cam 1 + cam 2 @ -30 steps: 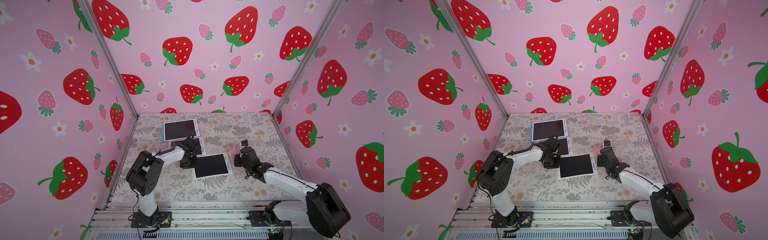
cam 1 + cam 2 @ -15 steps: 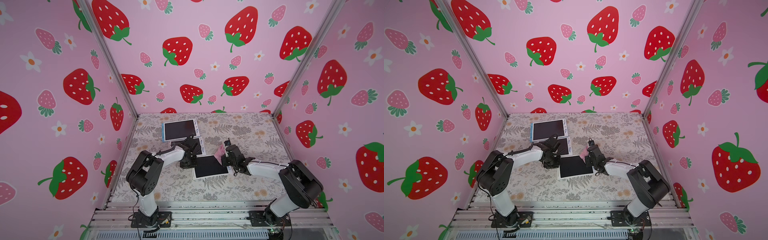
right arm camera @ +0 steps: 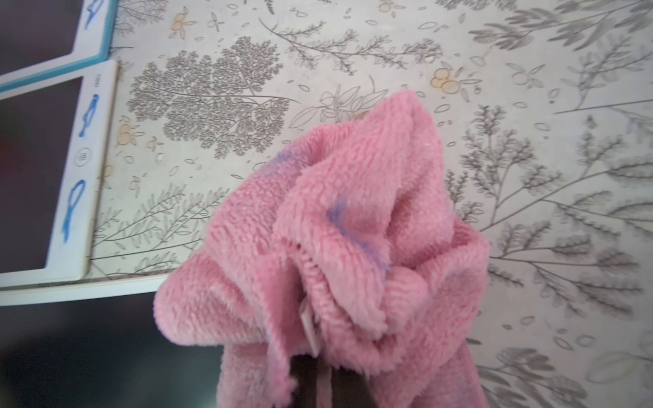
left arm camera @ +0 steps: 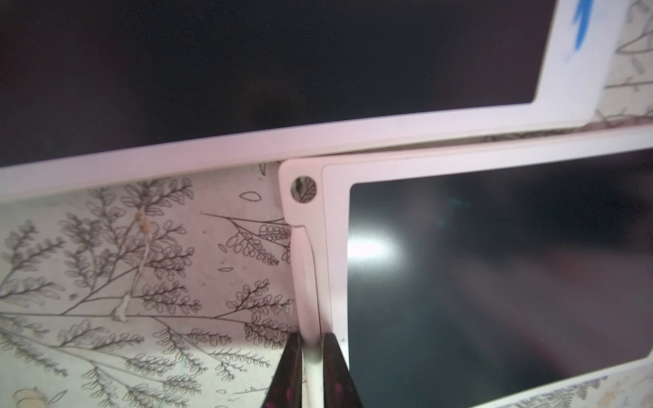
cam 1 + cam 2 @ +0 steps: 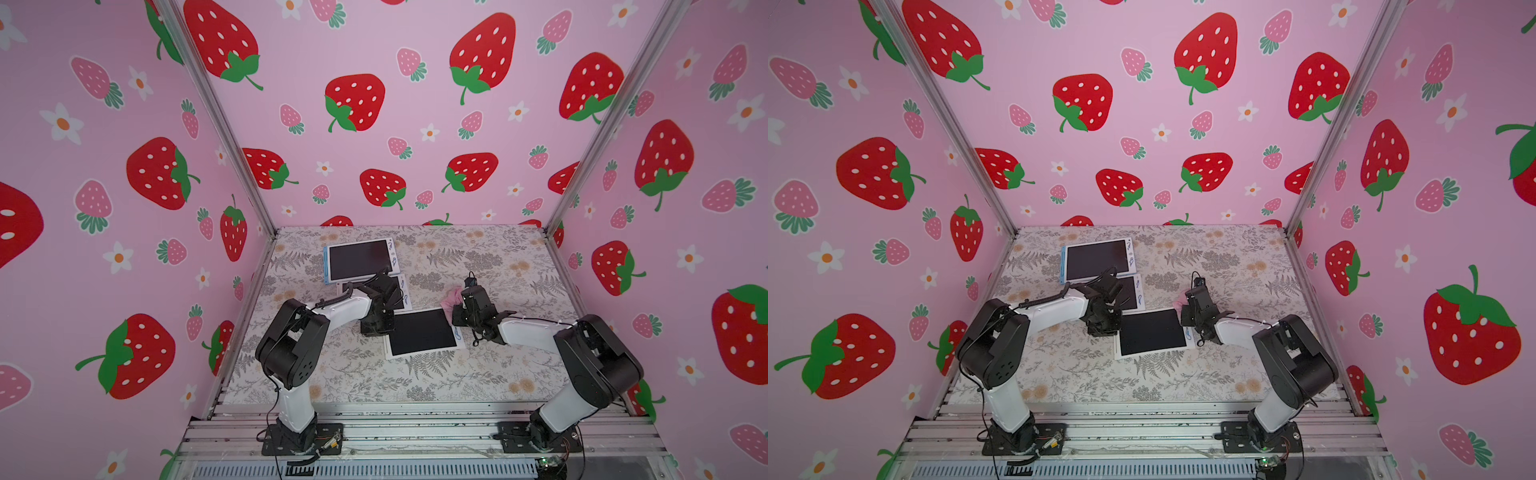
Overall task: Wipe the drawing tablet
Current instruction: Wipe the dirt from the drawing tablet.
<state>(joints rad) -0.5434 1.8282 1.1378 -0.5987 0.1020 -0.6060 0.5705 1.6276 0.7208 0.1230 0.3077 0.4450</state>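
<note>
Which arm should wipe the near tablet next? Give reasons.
Right. The right claw grips the pink cloth at a far corner of the near tablet, while the left claw pinches that tablet's edge, steadying it.

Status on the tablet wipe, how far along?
Done: the pink fluffy cloth is grasped and carries blue smears. In hand: left gripper clamps the edge of the nearest white-framed drawing tablet; right gripper holds the cloth at its far right corner. Left: blue scribble on its border looks unwiped; screen looks blank.
</note>
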